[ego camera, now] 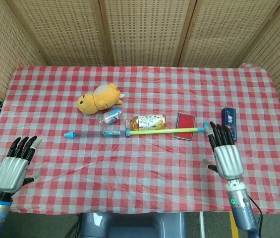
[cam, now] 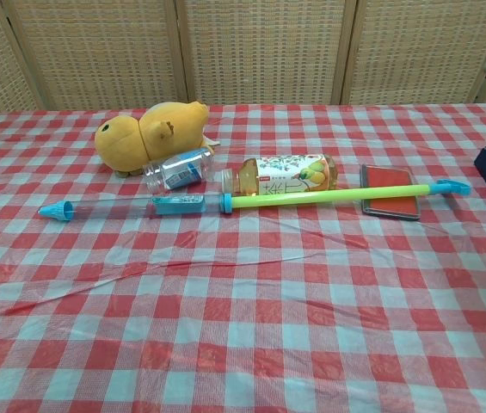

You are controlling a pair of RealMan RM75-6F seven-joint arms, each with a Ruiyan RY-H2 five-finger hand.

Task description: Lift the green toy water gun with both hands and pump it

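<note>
Left hand (ego camera: 12, 166) down at the near left corner of the bench (ego camera: 144, 173), fingers spread wide, holding nothing. Right hand (ego camera: 225, 154) at the near right, also splayed wide and empty, fingertips close to the blue tip of the water gun (ego camera: 144, 132) but not touching it, far as can be told. Only seen in the head view; chest view doesn't really catch either hand. Water gun lying flat across the middle of the checkered cloth, clear barrel with blue nozzle pointing left, green rod stretched out to the right. Rod crossing over the near edge of a red pad (ego camera: 185, 120). Tea bottle (ego camera: 147, 121) on its side right behind the gun, small crushed clear bottle (ego camera: 110, 116) next to that, yellow plush toy (ego camera: 100, 97) further back. Dark blue box (ego camera: 228, 121) just beyond the right hand
</note>
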